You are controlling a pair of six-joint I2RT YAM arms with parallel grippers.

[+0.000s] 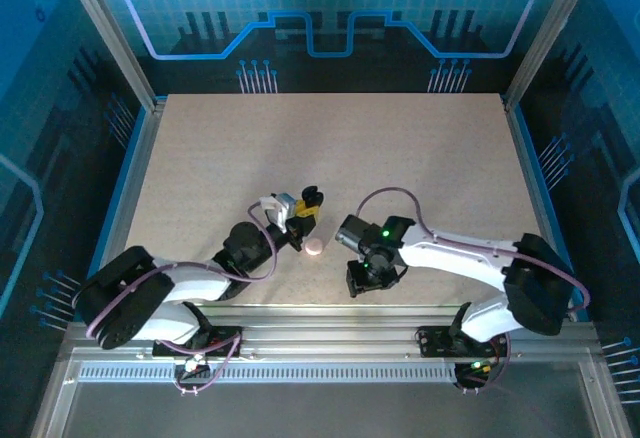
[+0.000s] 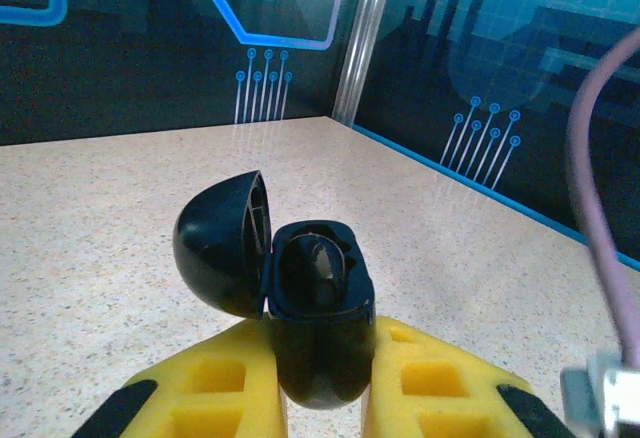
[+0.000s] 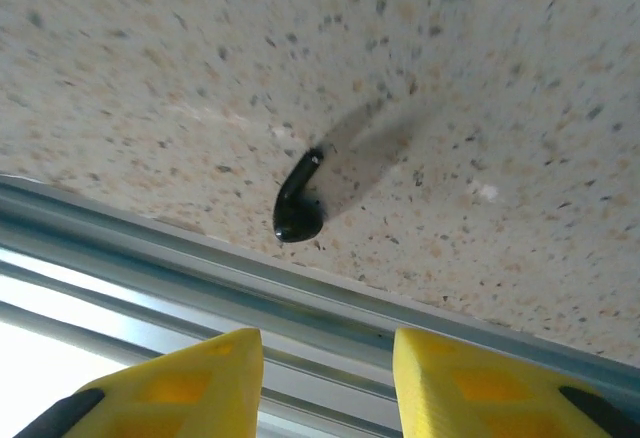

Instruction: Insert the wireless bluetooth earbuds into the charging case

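Earbud [image 3: 298, 203], black and curved, lies on the worktop [image 3: 480, 78] just beside the near rail [image 3: 200, 278], below the right gripper [image 3: 327, 378], jaws parted and empty. Left gripper [image 2: 320, 388] clamps the open charging case [image 2: 315, 288]. A skewed pinch might flick it against the rail.

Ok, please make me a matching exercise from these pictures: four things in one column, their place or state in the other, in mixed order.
1 black charging case
2 black earbud
3 pink round case
4 right gripper

a on the table beside the metal rail
b jaws apart, holding nothing
c lid open, clamped in the left gripper
d on the table close to the left gripper

Pairs: 1-c, 2-a, 3-d, 4-b
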